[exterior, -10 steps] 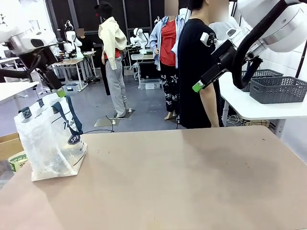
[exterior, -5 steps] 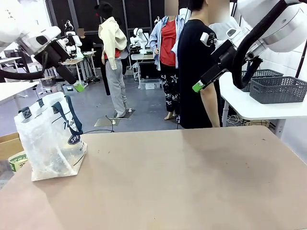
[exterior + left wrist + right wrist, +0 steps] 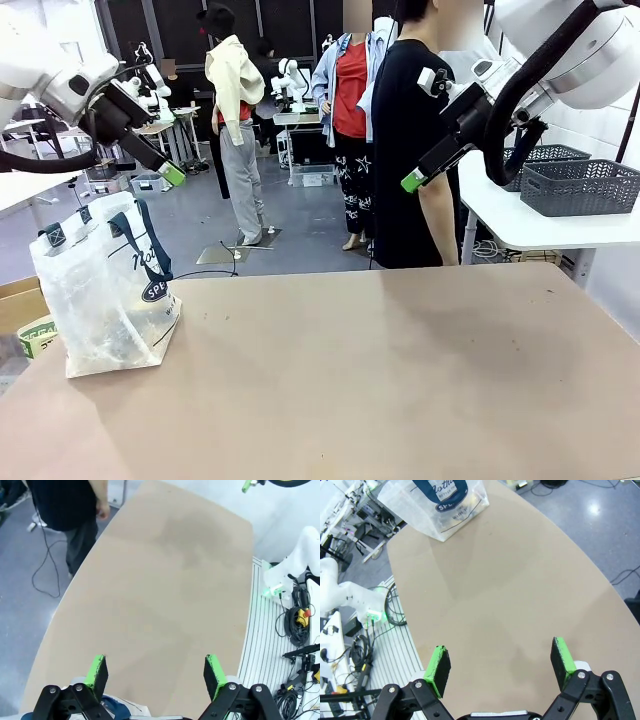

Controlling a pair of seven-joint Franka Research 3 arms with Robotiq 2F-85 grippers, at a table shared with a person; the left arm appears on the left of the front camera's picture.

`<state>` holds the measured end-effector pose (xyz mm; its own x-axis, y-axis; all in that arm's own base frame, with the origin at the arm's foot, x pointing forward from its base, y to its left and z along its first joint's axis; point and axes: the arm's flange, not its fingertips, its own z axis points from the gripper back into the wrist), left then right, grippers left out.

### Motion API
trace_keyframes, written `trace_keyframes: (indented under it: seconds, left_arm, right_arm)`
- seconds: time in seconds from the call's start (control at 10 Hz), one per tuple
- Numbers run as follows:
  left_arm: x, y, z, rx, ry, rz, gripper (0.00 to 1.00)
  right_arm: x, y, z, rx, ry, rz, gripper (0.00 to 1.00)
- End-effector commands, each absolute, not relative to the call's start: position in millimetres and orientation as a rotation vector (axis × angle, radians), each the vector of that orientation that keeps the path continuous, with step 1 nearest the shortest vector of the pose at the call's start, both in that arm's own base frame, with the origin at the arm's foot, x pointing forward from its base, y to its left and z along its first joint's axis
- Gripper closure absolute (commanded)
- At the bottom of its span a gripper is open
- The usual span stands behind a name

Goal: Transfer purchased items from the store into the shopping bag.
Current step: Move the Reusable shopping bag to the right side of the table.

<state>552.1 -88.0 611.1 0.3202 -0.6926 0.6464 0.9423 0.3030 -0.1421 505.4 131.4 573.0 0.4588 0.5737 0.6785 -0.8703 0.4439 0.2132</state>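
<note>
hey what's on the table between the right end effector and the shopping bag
Nothing: in the right wrist view, bare brown tabletop runs from the open right end effector up to the shopping bag at the far corner. The front view shows the same empty stretch.

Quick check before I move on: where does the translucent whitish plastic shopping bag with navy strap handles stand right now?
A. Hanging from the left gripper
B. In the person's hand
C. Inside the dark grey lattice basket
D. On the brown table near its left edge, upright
D: the translucent whitish plastic shopping bag with navy strap handles stands upright on the brown table near its left edge, with the open left gripper raised clear above it.
</note>
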Motion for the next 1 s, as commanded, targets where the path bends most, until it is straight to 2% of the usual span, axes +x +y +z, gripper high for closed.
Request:
trace_keyframes:
  seconds: [0.0,0.2,0.3,0.9]
  left_arm:
    - [546.1,-86.4,607.3,-0.570,-0.579,-1.178,0.00]
    - [544.7,-85.5,606.6,-0.517,-0.629,-1.171,0.00]
    - [551.7,-87.7,612.9,-0.559,-0.551,-1.164,0.00]
    - [551.7,-87.7,612.9,-0.559,-0.551,-1.164,0.00]
  right_arm:
    - [505.7,131.4,574.4,0.600,-0.560,0.961,0.00]
    - [505.7,131.4,574.4,0.600,-0.560,0.961,0.00]
    - [505.7,131.4,574.4,0.600,-0.560,0.961,0.00]
    - [505.7,131.4,574.4,0.600,-0.560,0.961,0.00]
